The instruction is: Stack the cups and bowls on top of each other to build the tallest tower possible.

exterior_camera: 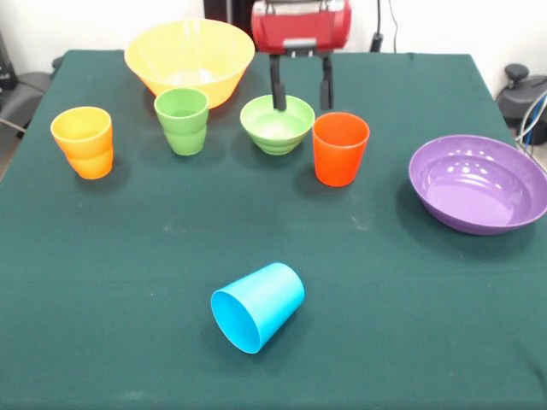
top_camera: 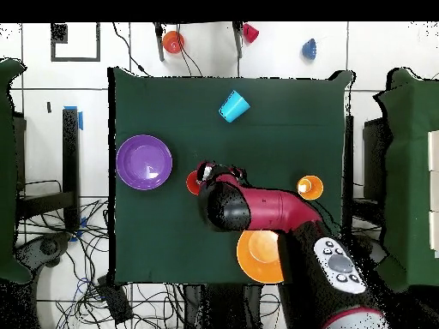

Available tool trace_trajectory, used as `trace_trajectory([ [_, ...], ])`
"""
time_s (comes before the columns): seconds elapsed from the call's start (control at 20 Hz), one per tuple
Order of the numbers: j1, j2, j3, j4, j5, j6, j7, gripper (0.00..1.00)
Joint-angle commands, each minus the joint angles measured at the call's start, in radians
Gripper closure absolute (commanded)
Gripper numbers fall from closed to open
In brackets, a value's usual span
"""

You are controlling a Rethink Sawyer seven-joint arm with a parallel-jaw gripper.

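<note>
Standing upright toward the left of the green table (exterior_camera: 128,282), the yellow-orange cup (exterior_camera: 83,141) is sitting well left of the light green bowl (exterior_camera: 277,124), which serves as the landmark. It appears to be two cups nested, a ridge showing halfway down. The green cup (exterior_camera: 182,120) is resting just left of that bowl, likewise showing a ridge, and the large yellow bowl (exterior_camera: 190,60) is sitting behind the cup, up and left of the landmark. The arm (top_camera: 266,208) is reaching out from the robot's side, its red wrist hanging above the landmark's back edge. The gripper (exterior_camera: 302,90) is pointing straight down with its two black fingers (exterior_camera: 278,84) spread apart and holding nothing; one finger is hanging higher than the bowl's rim, the other is hanging just right of it. The orange cup (exterior_camera: 340,148) is standing upright, just right of the landmark. The purple bowl (exterior_camera: 479,183) is lying far to its right. The light blue cup (exterior_camera: 257,307) is lying on its side, well in front of the landmark, mouth turned toward the camera.
</note>
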Motion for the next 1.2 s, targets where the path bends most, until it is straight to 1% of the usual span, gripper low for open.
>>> trace_trajectory([
  [0.05, 0.111, -0.129, -0.103, -0.032, 0.061, 0.334, 0.111, 0.0],
  [0.15, 0.132, -0.134, -0.131, -0.06, 0.051, 0.383, 0.108, 0.0],
  [0.3, 0.132, -0.127, -0.129, -0.081, 0.058, 0.397, 0.113, 0.0],
  [0.4, 0.137, -0.116, -0.129, -0.111, 0.067, 0.419, 0.119, 0.0],
  [0.65, 0.144, -0.08, -0.118, -0.125, 0.094, 0.354, 0.15, 0.0],
  [0.7, 0.153, -0.076, -0.129, -0.131, 0.089, 0.352, 0.151, 0.0],
  [0.75, 0.174, -0.07, -0.152, -0.144, 0.06, 0.353, 0.147, 0.0],
  [0.85, 0.185, -0.067, -0.162, -0.147, 0.026, 0.342, 0.118, 0.0],
  [0.95, 0.189, -0.059, -0.177, -0.141, 0.012, 0.331, 0.11, 0.0],
  [1.0, 0.188, -0.056, -0.182, -0.14, 0.011, 0.33, 0.109, 0.0],
  [1.15, 0.164, -0.059, -0.172, -0.152, -0.01, 0.355, 0.039, 0.0],
  [1.2, 0.163, -0.06, -0.175, -0.156, -0.013, 0.366, 0.029, 0.0],
])
